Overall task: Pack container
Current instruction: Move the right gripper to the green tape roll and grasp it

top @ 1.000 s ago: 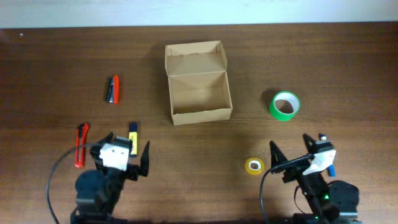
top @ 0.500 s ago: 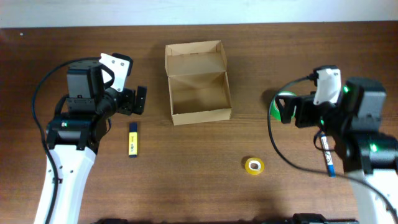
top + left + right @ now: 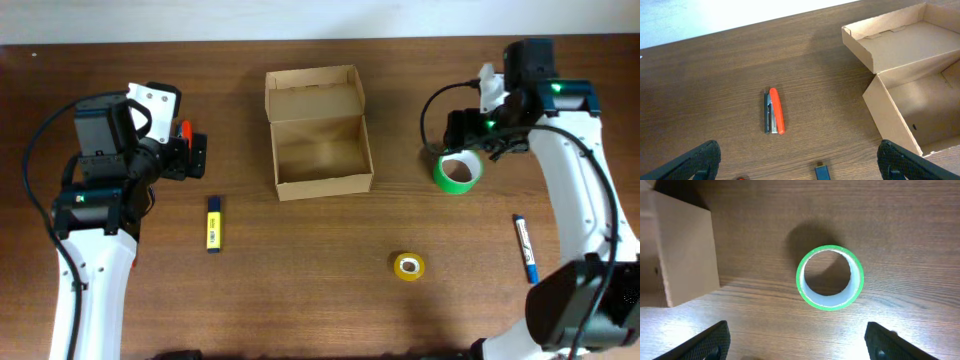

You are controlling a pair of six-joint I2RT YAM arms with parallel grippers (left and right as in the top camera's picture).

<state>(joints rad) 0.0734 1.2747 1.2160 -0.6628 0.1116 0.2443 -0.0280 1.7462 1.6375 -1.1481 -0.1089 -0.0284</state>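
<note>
The container (image 3: 320,184) is a tan cardboard box at the table's middle back, open, with its flap lid standing at the far side. Nothing shows inside it. It also shows in the left wrist view (image 3: 900,95) and in the right wrist view (image 3: 682,255). My left gripper (image 3: 192,157) is open and empty, above the table left of the box. An orange stapler (image 3: 774,111) lies just ahead of the left gripper (image 3: 800,167). My right gripper (image 3: 480,135) is open and empty over a green tape roll (image 3: 458,173). In the right wrist view the green roll (image 3: 830,278) lies ahead of the right gripper (image 3: 797,345).
A yellow and blue marker (image 3: 213,222) lies left of the box's front; its blue end shows in the left wrist view (image 3: 822,172). A small yellow tape roll (image 3: 408,266) lies front right. A blue pen (image 3: 525,250) lies at the far right.
My left arm has moved back and up, over the stapler. My right arm has swung to the back and now hangs over the green roll. The objects have not moved.
</note>
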